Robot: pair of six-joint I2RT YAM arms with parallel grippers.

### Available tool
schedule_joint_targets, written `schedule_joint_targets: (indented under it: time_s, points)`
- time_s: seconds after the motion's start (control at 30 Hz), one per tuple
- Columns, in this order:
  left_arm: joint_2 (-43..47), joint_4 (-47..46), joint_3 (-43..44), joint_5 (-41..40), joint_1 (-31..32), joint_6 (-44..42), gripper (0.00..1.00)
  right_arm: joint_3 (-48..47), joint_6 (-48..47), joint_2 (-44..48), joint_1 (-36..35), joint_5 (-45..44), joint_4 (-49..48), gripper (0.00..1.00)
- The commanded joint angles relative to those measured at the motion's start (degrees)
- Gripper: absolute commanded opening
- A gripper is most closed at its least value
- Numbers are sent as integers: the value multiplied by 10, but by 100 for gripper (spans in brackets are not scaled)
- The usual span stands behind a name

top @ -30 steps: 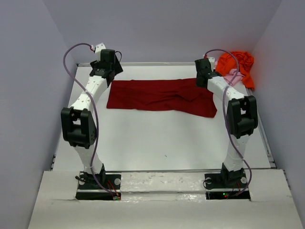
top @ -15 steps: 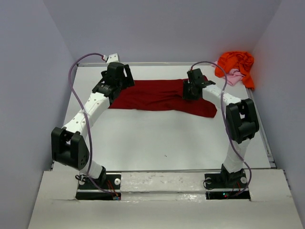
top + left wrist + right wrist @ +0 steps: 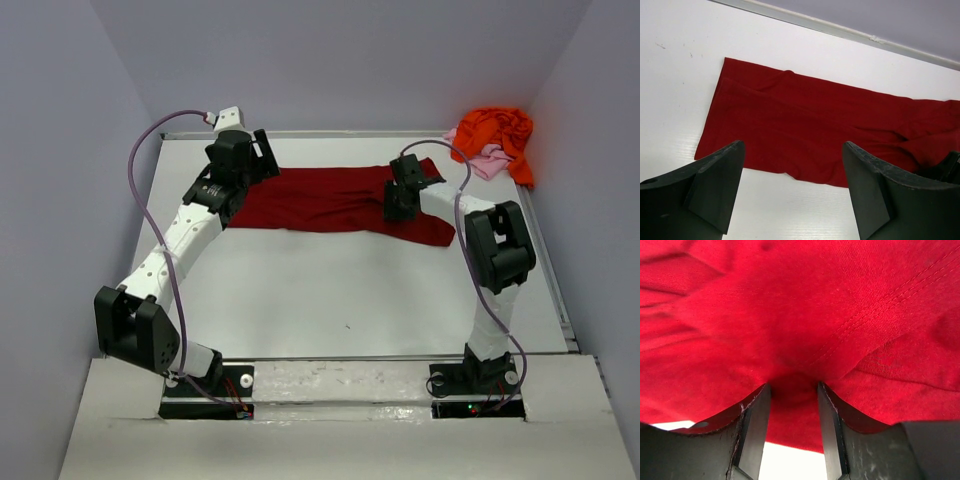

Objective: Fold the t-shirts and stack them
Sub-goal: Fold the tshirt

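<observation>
The crimson t-shirt (image 3: 330, 200) lies spread as a long strip across the far half of the table. My left gripper (image 3: 250, 165) hovers open over its left end; in the left wrist view the cloth (image 3: 815, 125) lies beyond the gripper (image 3: 792, 147), with bare table between the fingers. My right gripper (image 3: 398, 200) is down on the shirt's right part. Its fingertips (image 3: 757, 405) press into the red cloth (image 3: 790, 305), jaws still apart, with a bulge of cloth between them (image 3: 793, 387). The orange t-shirt (image 3: 495, 130) and pink t-shirt (image 3: 485, 160) lie bunched in the far right corner.
Grey walls close in the white table (image 3: 330, 290) on the left, back and right. A raised rim (image 3: 330, 133) runs along the far edge. Both arms' cables loop above the far half.
My right gripper swung left from the far right corner and came down onto the crimson shirt, its jaws narrowing slightly. My left arm stretched out so its gripper now hangs over the shirt's left end.
</observation>
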State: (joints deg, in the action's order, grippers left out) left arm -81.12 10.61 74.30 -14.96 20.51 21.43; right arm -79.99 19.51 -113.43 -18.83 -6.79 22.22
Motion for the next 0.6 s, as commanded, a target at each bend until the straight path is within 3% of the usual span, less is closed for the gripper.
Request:
schedule_joint_targets:
  time_s: [0.0,0.57]
  points:
    - [24,-19,-1,1,0,-7,88,-18,1,-21,1,-31,-16,48]
    - [33,-26,-8,-5,1,-10,88,-130,-25,-51,1,-50,38,48]
